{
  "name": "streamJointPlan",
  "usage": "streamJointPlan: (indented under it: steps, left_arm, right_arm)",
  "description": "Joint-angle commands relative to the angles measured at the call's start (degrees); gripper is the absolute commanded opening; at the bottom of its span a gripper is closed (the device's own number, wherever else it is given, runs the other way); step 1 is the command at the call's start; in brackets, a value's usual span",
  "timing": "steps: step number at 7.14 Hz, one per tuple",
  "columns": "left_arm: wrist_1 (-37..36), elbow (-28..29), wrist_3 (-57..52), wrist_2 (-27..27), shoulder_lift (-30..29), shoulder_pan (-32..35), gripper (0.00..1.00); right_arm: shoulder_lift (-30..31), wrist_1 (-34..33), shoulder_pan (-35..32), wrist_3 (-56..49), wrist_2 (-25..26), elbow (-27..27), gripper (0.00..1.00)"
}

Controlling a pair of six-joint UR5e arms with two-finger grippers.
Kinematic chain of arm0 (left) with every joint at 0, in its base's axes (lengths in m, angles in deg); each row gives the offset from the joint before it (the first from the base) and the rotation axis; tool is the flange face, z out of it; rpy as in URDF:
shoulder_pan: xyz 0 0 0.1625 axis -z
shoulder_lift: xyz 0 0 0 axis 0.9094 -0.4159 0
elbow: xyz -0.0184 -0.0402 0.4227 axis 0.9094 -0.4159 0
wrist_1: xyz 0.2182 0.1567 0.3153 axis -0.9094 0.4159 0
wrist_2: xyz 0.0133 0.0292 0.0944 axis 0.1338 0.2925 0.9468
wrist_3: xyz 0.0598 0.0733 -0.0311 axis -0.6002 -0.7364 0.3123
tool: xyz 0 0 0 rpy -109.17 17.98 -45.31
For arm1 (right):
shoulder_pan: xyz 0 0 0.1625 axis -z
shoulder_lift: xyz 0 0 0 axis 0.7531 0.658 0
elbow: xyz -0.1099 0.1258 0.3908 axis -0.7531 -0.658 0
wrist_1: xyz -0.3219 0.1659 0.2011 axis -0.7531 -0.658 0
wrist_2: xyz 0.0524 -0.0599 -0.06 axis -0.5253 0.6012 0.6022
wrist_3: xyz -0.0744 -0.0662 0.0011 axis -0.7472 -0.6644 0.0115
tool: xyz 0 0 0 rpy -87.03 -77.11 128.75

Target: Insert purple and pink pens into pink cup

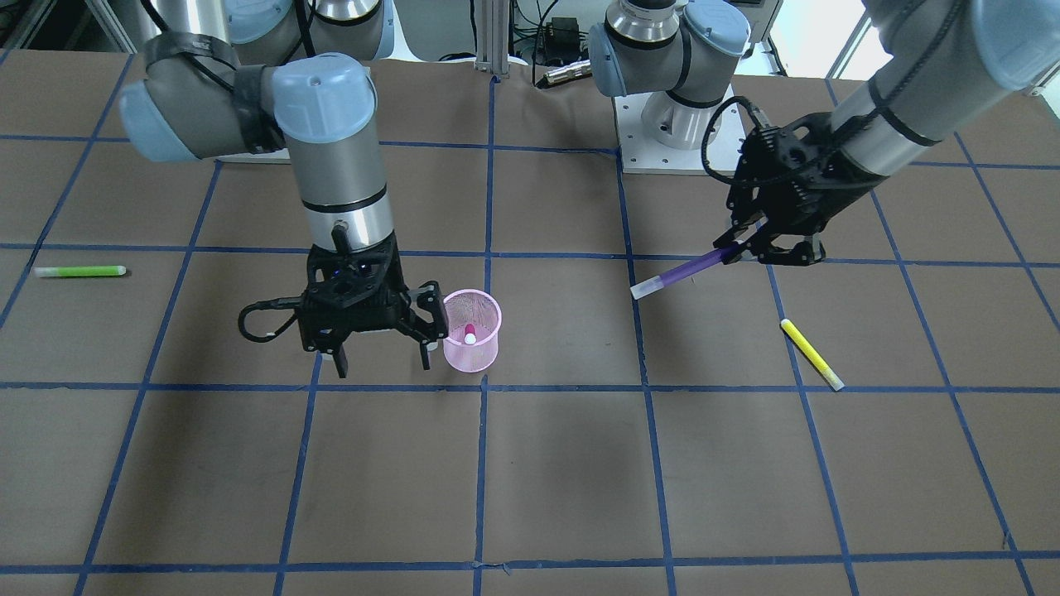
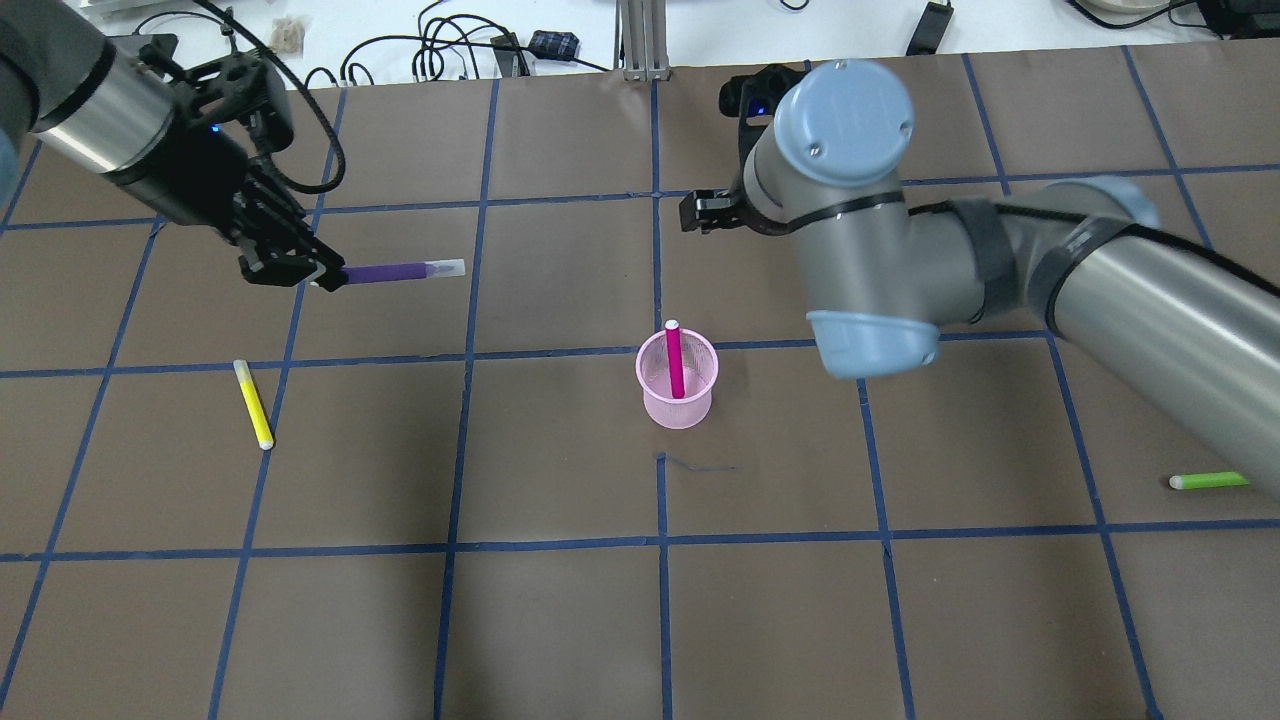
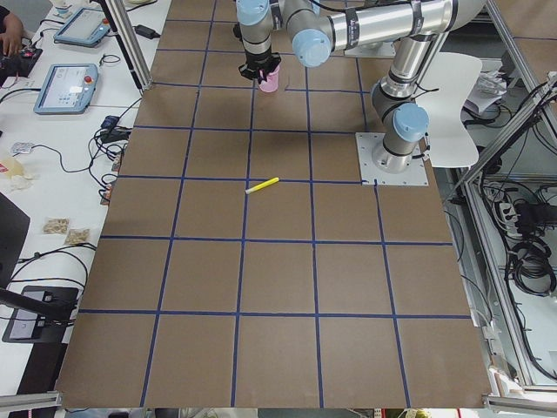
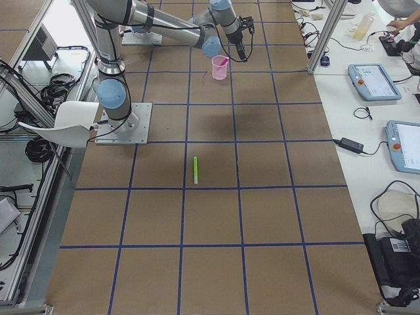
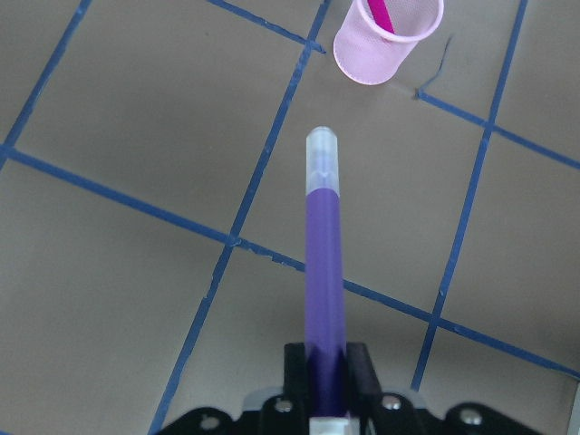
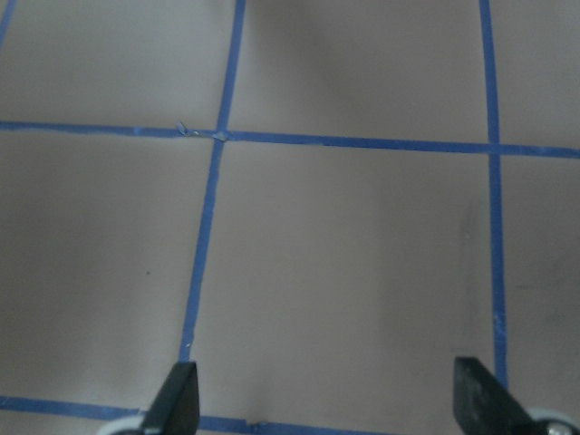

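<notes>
The pink mesh cup stands upright near the table's middle, also seen in the front view. The pink pen stands inside it, leaning on the rim. My left gripper is shut on the purple pen and holds it roughly level above the table, clear cap pointing towards the cup. In the left wrist view the purple pen juts out ahead, with the cup further on. My right gripper is open and empty, high above the table; its wrist view shows only bare table between the fingers.
A yellow pen lies on the table below my left gripper. A green pen lies near my right arm's forearm. The table is brown with blue tape lines. Cables and gear lie beyond the far edge.
</notes>
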Motion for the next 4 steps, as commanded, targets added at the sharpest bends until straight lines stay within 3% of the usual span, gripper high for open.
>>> streamJointPlan:
  steps: [1, 3, 4]
  left_arm:
    - [-8.5, -1.0, 15.9, 5.8, -2.3, 11.2, 0.0]
    - [-16.2, -2.5, 24.5, 9.6, -5.8, 20.5, 0.0]
    - [-16.7, -2.7, 25.7, 12.3, -7.5, 24.9, 0.0]
  right_arm:
    - [0.1, 23.2, 5.2, -6.6, 0.0, -11.0, 1.0]
    - [0.1, 40.1, 5.4, -6.8, 0.2, -19.8, 1.0]
    - [0.1, 44.4, 5.7, -6.9, 0.1, -22.6, 1.0]
